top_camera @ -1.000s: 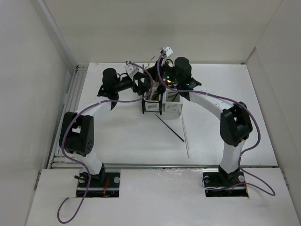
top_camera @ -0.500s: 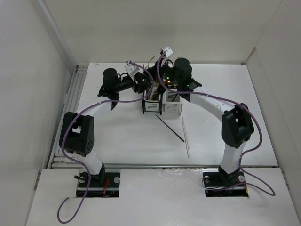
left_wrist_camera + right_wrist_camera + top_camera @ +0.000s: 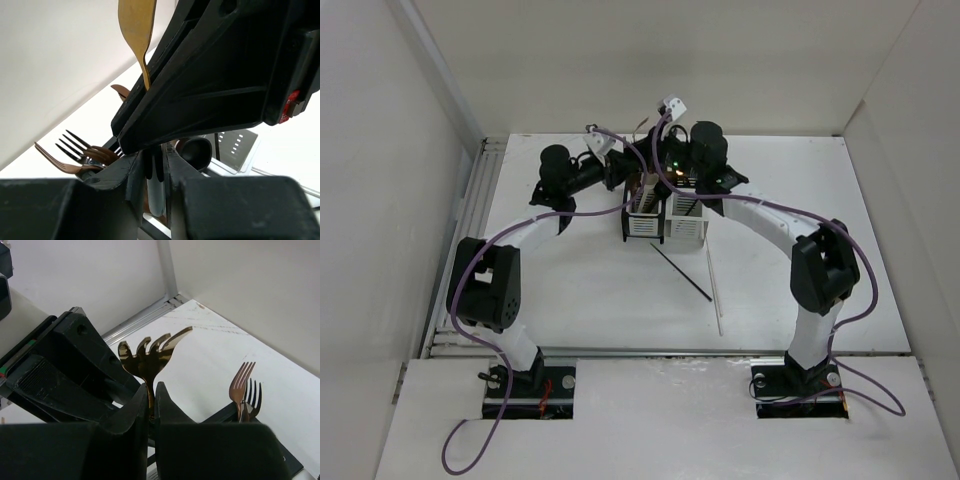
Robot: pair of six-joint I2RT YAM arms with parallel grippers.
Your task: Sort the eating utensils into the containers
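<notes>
Both grippers meet above the two joined containers [image 3: 650, 226], whose perforated white wall [image 3: 235, 145] shows in the left wrist view. My right gripper [image 3: 151, 390] [image 3: 665, 172] is shut on the neck of a gold fork [image 3: 150, 357] [image 3: 136, 22], held upright with its tines up. Just below, my left gripper [image 3: 157, 162] [image 3: 623, 176] has its fingers drawn close on a slim pale handle in line with that fork. Copper and black forks [image 3: 244, 385] [image 3: 75, 150] and a dark spoon [image 3: 197, 150] stand in the containers. A black chopstick [image 3: 682, 272] and a white chopstick [image 3: 714, 290] lie on the table.
White walls enclose the table on the left, back and right. A ridged metal rail [image 3: 485, 190] runs along the left edge. Purple cables [image 3: 620, 150] loop over both wrists above the containers.
My left gripper's jaws have closed from wide apart to nearly together, and its wrist has shifted slightly back. The right gripper keeps its hold on the gold fork in the same place.
</notes>
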